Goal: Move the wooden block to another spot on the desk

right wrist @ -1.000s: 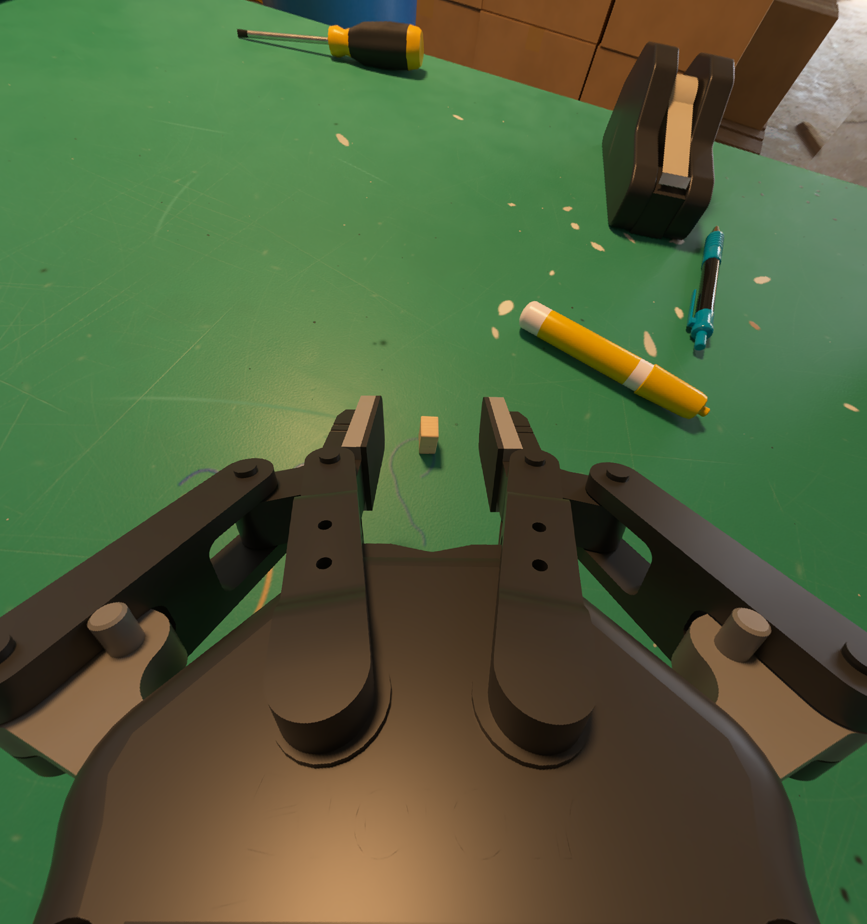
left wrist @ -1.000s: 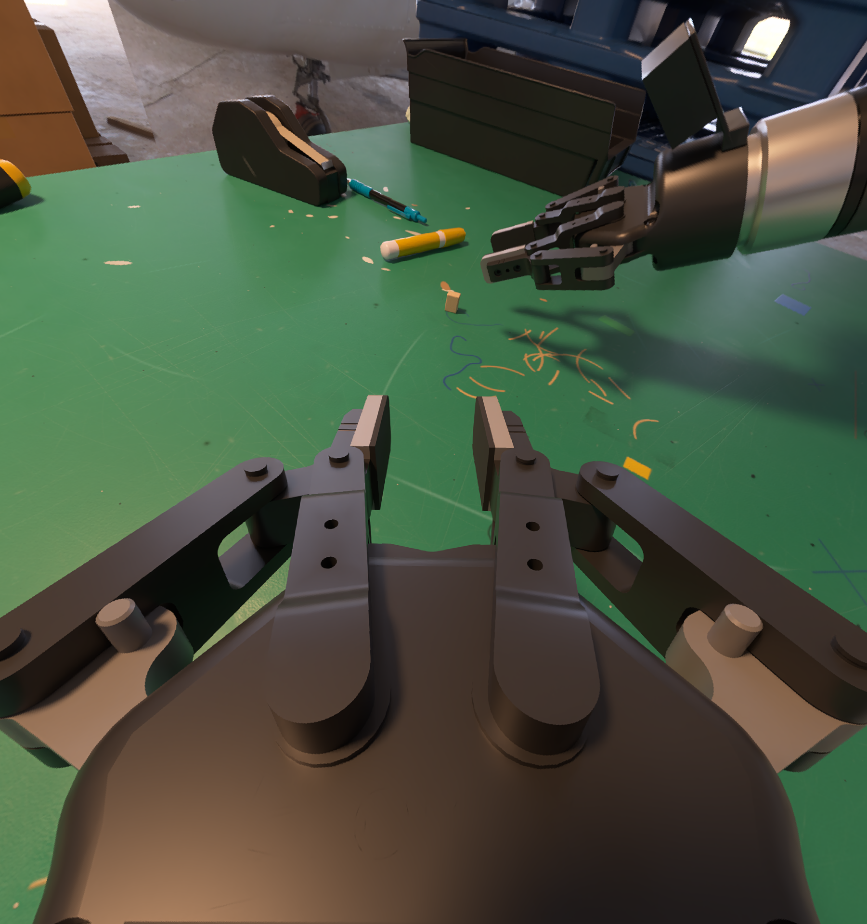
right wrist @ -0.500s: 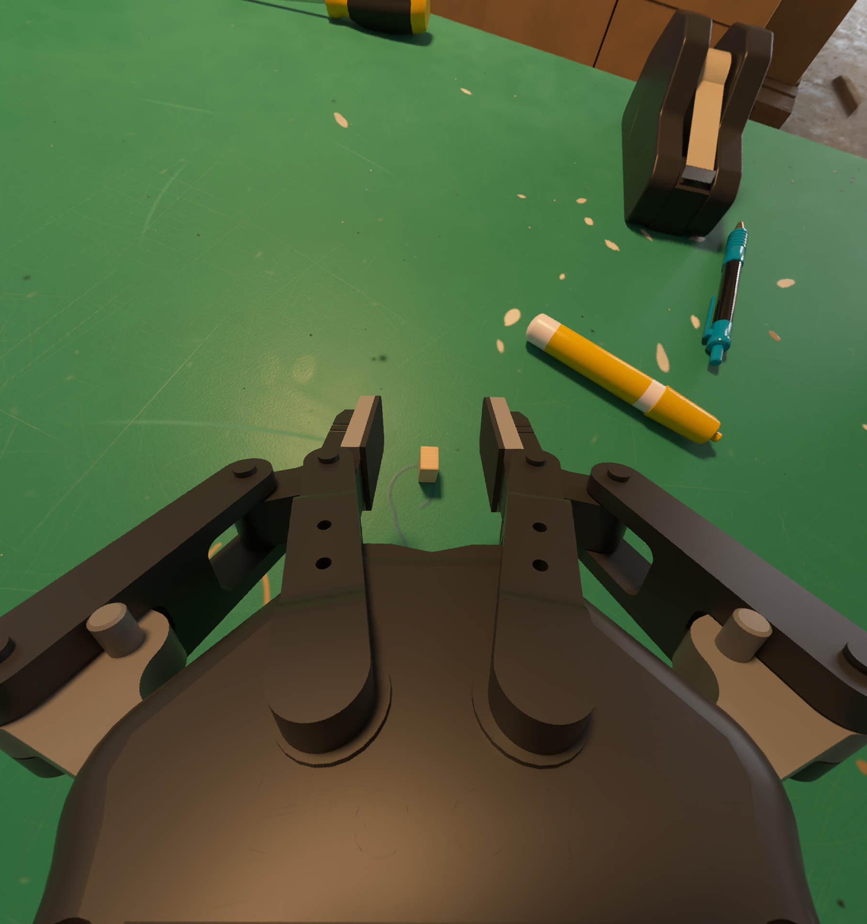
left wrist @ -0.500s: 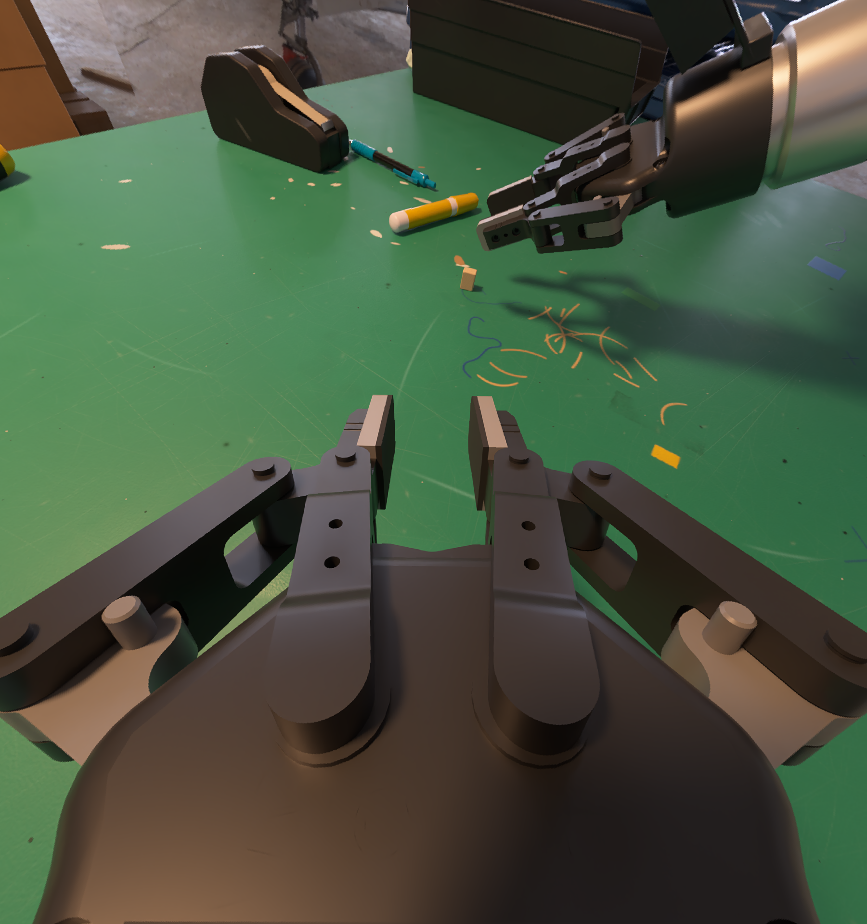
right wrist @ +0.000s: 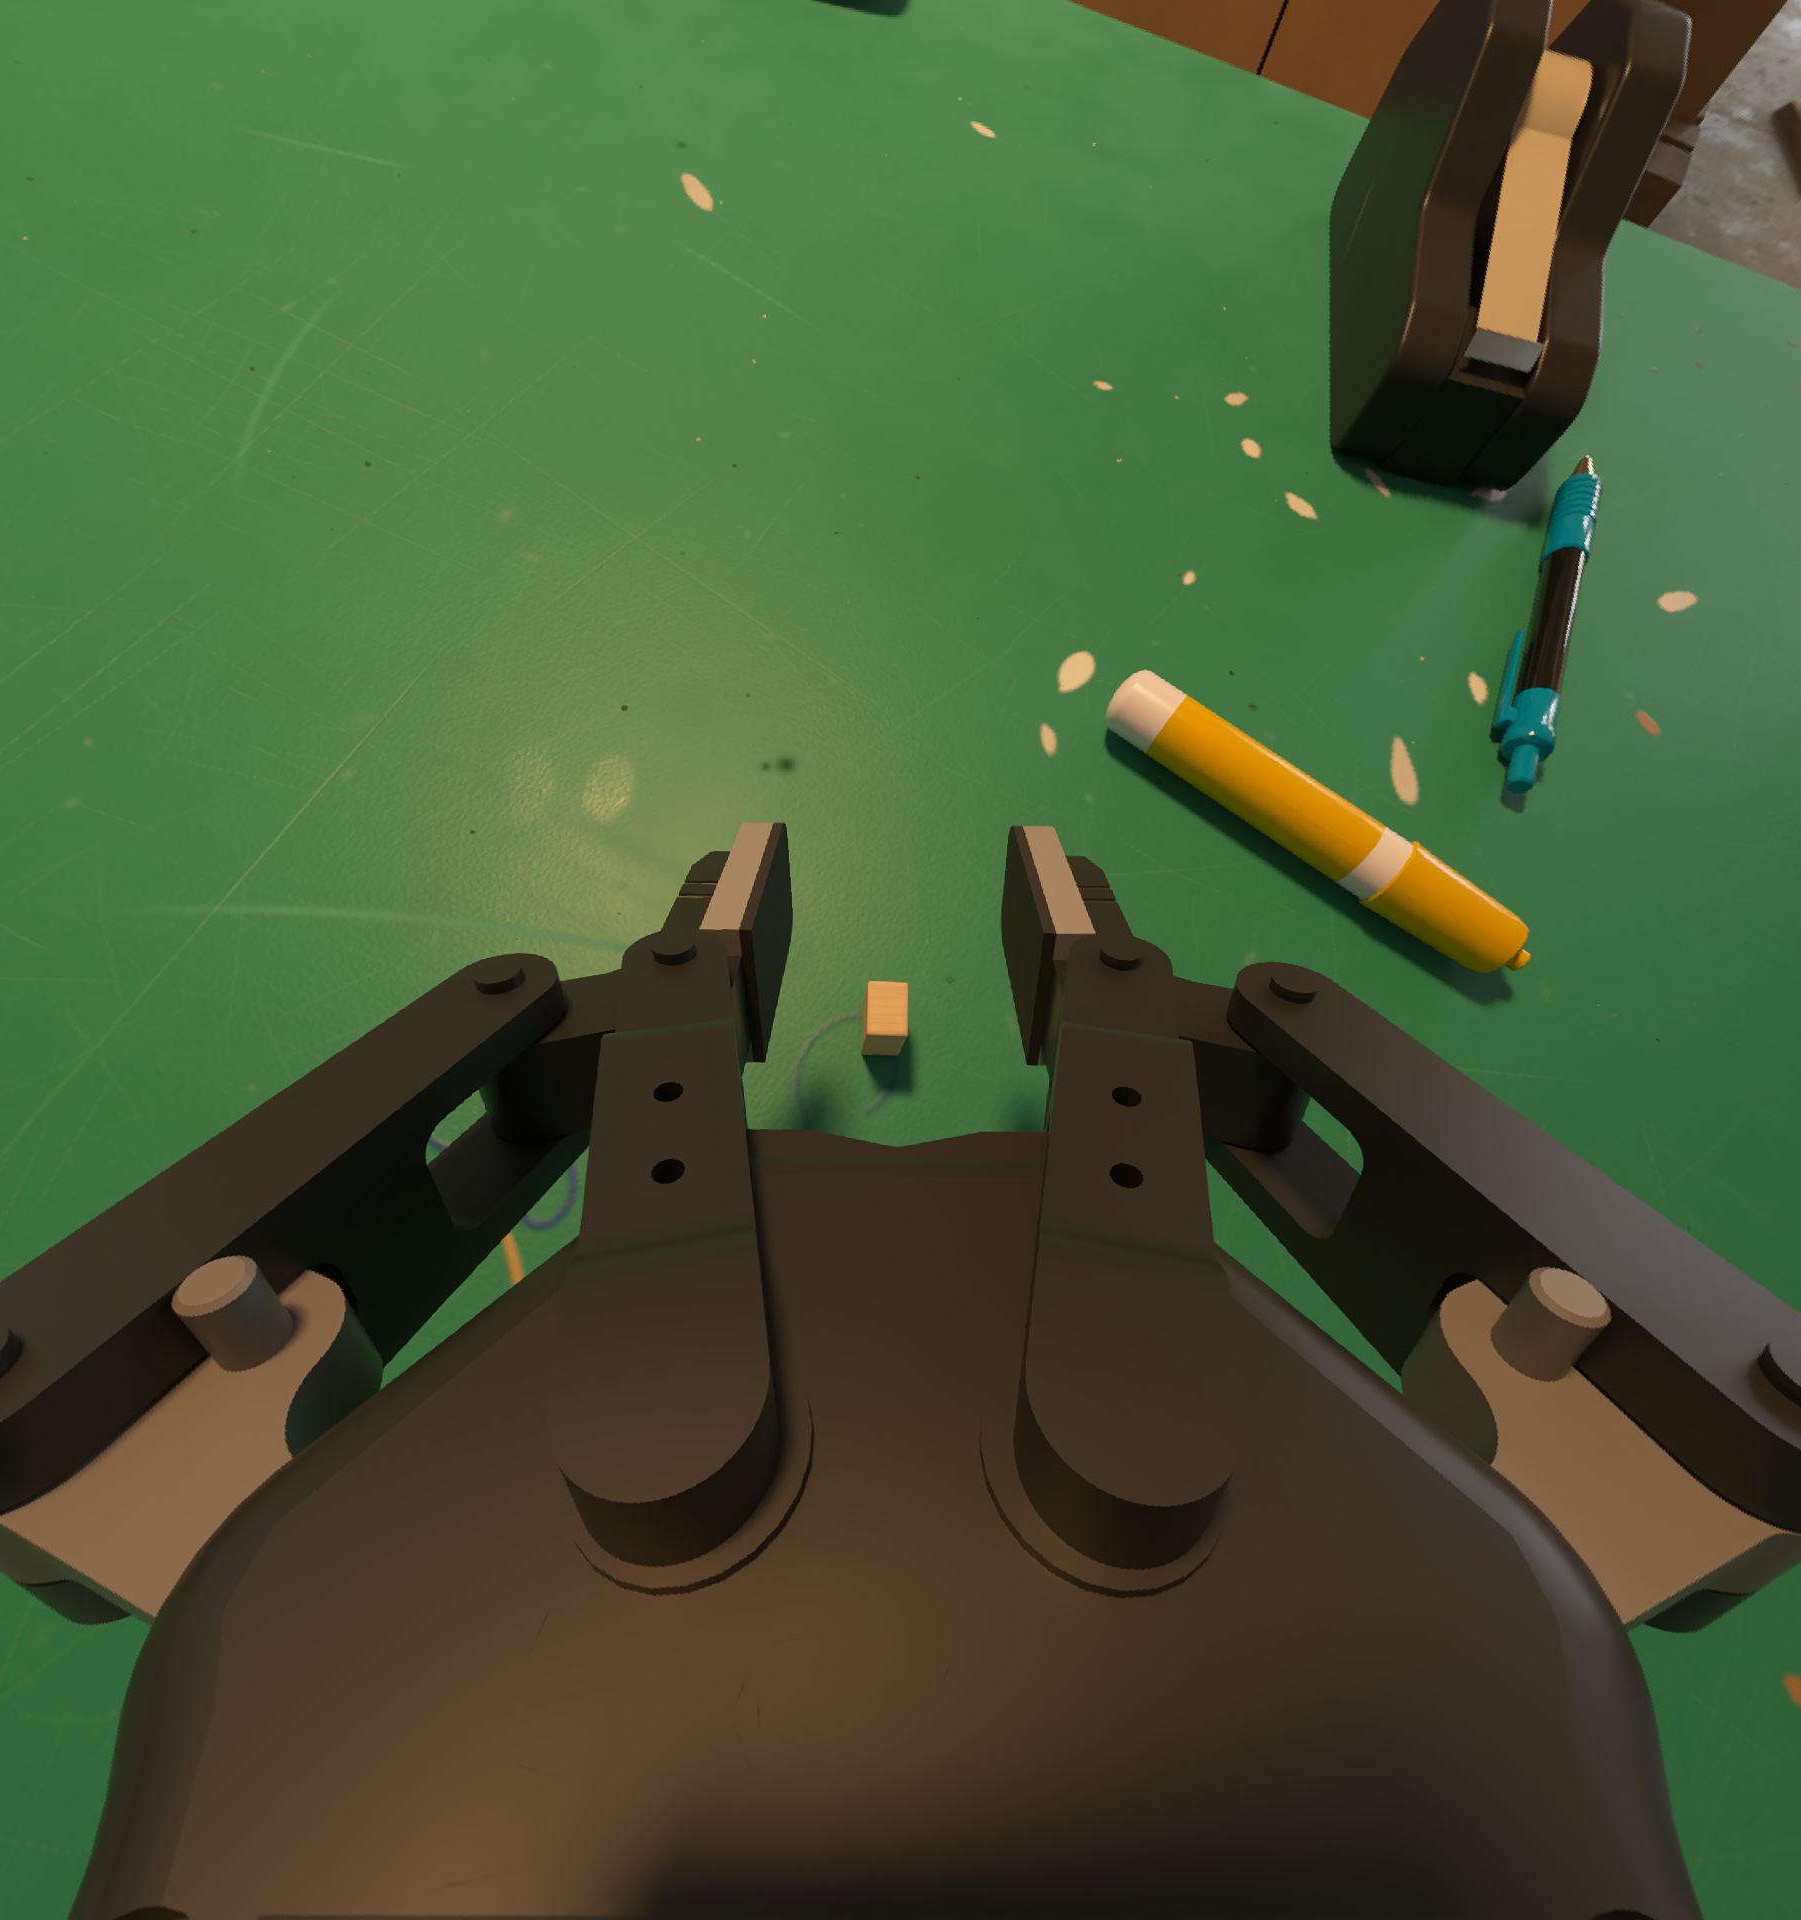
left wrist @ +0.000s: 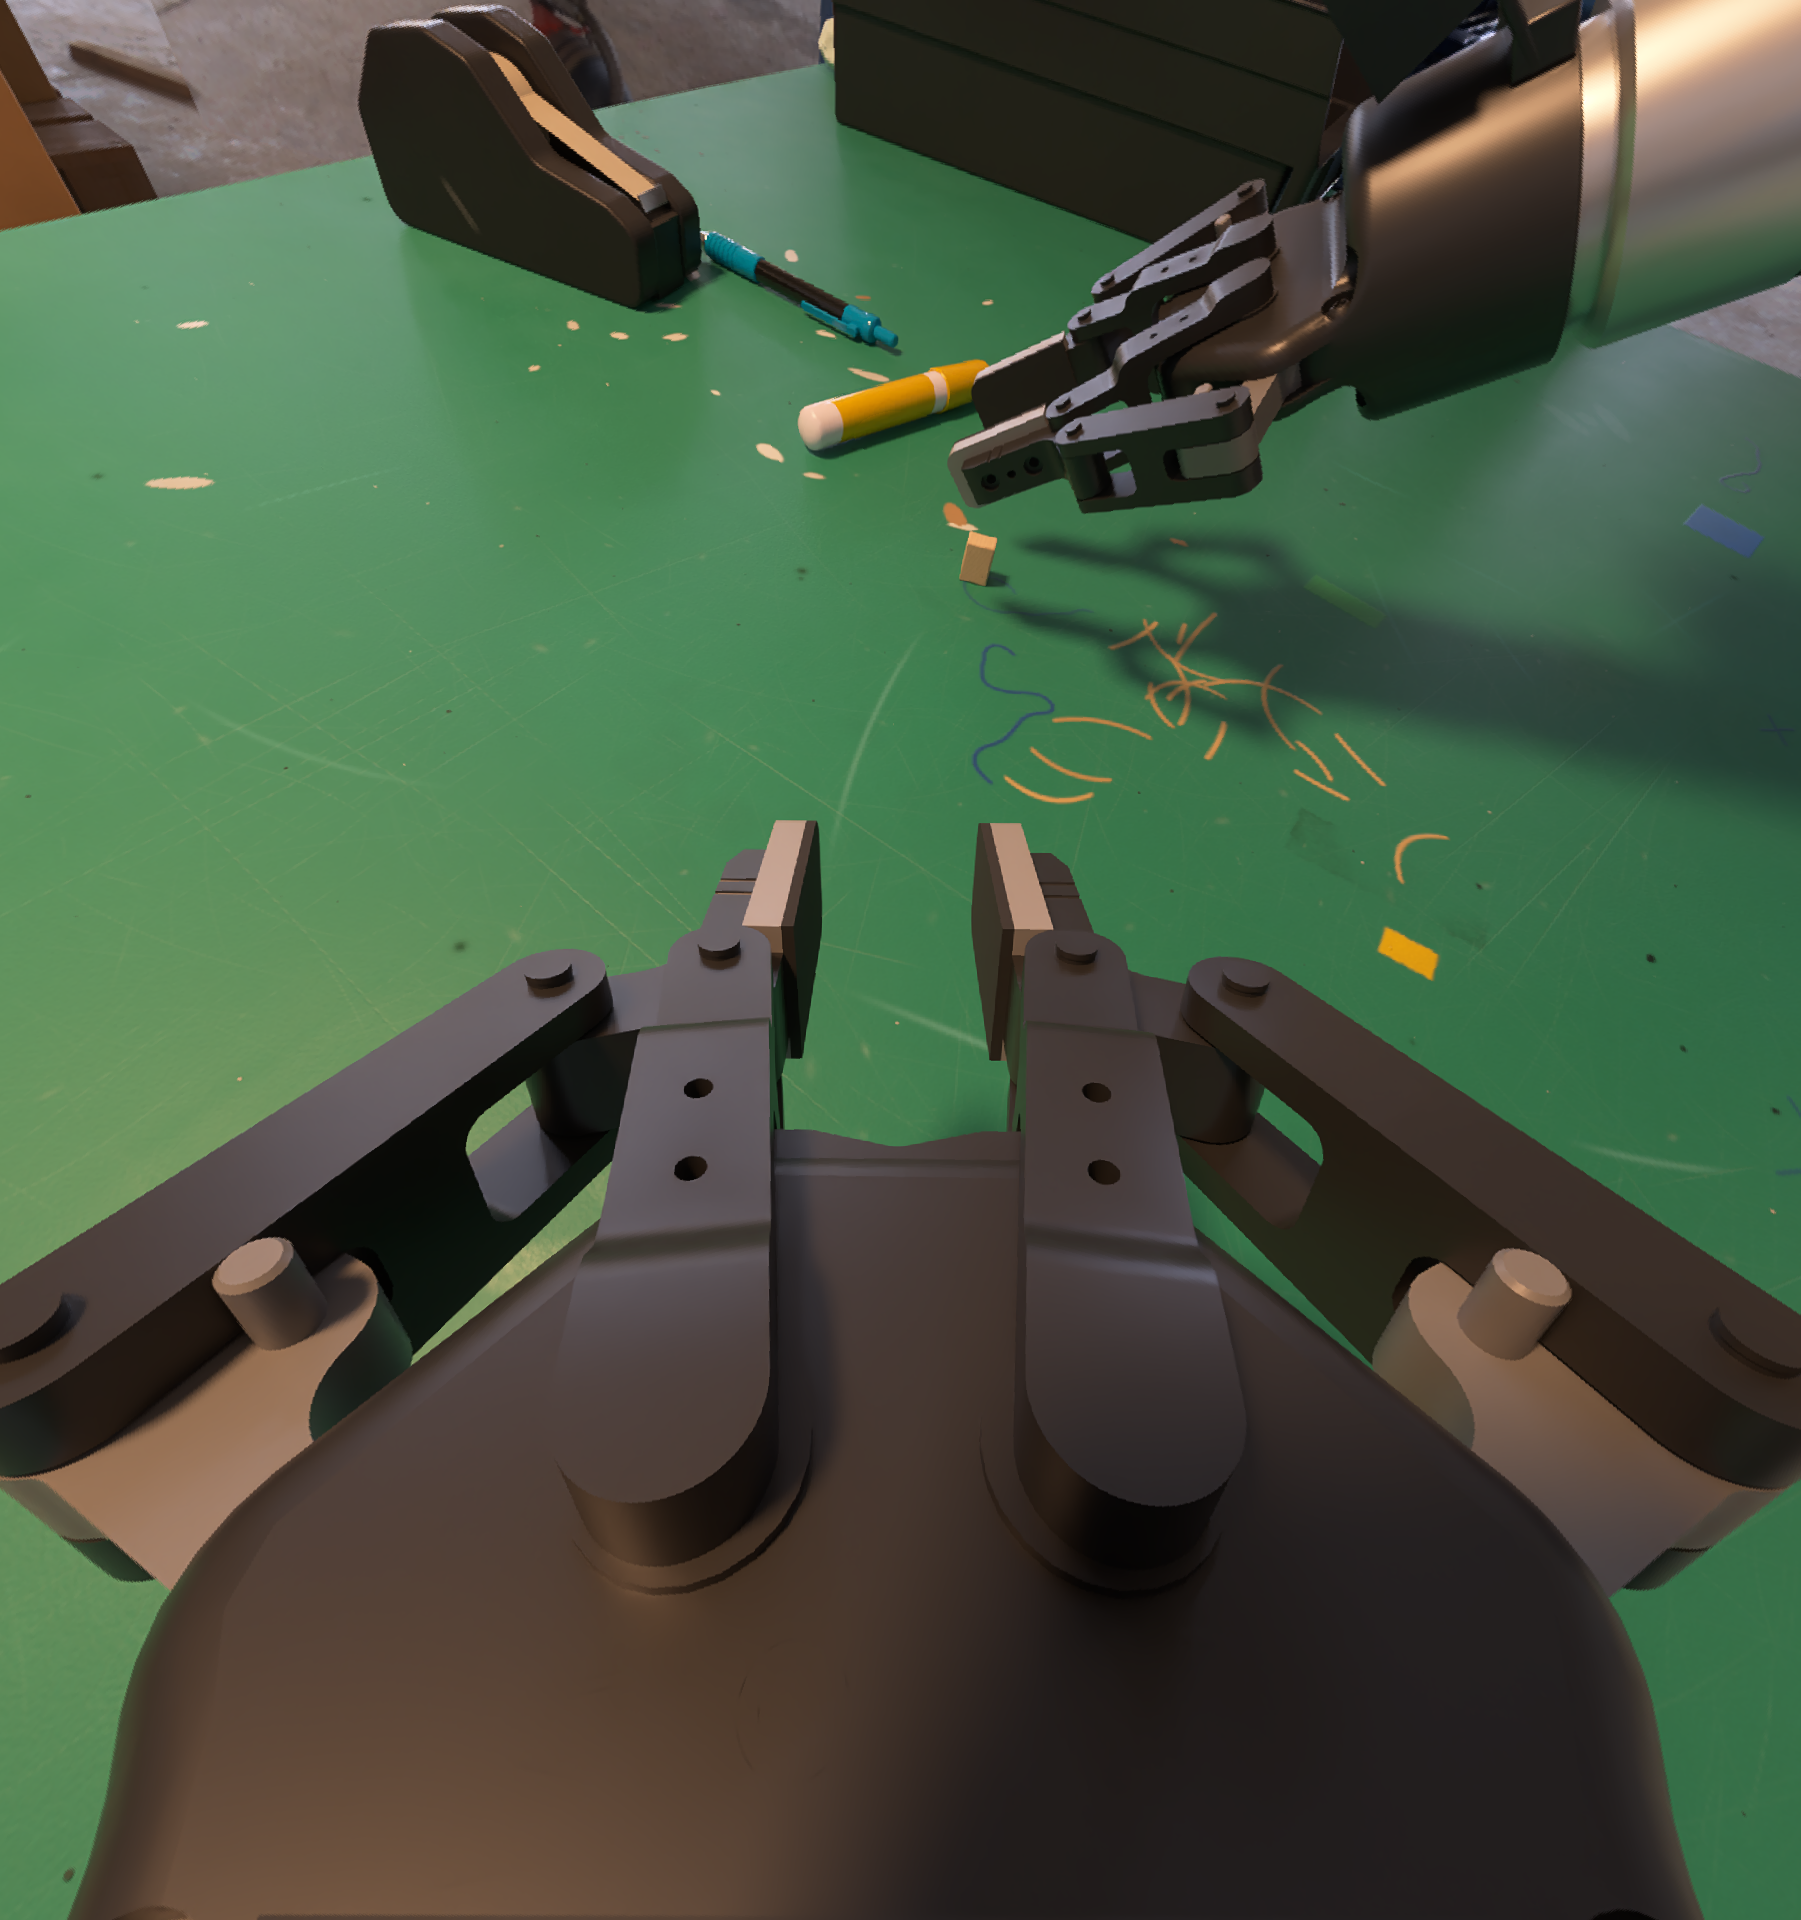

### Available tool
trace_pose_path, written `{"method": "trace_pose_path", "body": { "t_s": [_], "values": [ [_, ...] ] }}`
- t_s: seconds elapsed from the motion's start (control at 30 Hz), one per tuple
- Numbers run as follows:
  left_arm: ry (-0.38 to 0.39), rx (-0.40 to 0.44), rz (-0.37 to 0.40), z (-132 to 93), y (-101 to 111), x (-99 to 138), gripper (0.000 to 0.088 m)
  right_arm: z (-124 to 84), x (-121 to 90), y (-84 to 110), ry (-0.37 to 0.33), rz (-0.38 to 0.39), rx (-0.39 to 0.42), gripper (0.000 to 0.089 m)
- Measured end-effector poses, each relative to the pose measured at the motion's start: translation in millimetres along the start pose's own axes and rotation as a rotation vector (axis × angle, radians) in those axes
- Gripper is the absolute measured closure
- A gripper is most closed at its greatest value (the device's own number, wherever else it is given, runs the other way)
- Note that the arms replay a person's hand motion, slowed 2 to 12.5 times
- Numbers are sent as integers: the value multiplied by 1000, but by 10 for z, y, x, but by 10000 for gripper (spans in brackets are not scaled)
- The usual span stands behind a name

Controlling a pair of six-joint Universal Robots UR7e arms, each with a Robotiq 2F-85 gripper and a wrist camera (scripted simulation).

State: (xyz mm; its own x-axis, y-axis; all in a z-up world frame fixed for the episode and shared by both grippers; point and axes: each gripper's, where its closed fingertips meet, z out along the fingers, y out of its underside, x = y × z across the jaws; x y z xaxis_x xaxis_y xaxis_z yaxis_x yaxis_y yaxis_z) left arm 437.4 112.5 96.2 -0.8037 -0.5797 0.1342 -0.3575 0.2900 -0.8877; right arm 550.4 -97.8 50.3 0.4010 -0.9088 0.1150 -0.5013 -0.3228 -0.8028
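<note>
A small wooden block (right wrist: 884,1016) stands on the green desk (right wrist: 376,582). My right gripper (right wrist: 897,844) is open and hovers above the block, which shows between its two fingers, untouched. In the left wrist view the block (left wrist: 977,558) sits just below and left of the right gripper's fingertips (left wrist: 989,480). My left gripper (left wrist: 896,840) is open and empty, nearer the front of the desk, well short of the block.
A yellow marker (right wrist: 1311,819), a teal pen (right wrist: 1548,629) and a black tape dispenser (right wrist: 1478,249) lie right of the block. A dark box (left wrist: 1072,94) stands at the back of the desk. Orange scribbles (left wrist: 1187,717) and paper bits mark the surface.
My right gripper has moved forward and down over the block, which now sits deeper between its fingers. My left gripper has advanced a little toward the desk's middle.
</note>
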Motion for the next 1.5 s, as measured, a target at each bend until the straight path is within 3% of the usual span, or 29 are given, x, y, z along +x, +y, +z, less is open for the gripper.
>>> {"method": "trace_pose_path", "body": {
  "t_s": [0.8, 1.5],
  "values": [
    [97, 57, -71, 161, -62, 37, 627, 83, -30, 192, -15, 69, -78, 532],
    [86, 77, -33, 132, -58, 11, 630, 138, -45, 311, -38, 55, -157, 542]
  ]
}}
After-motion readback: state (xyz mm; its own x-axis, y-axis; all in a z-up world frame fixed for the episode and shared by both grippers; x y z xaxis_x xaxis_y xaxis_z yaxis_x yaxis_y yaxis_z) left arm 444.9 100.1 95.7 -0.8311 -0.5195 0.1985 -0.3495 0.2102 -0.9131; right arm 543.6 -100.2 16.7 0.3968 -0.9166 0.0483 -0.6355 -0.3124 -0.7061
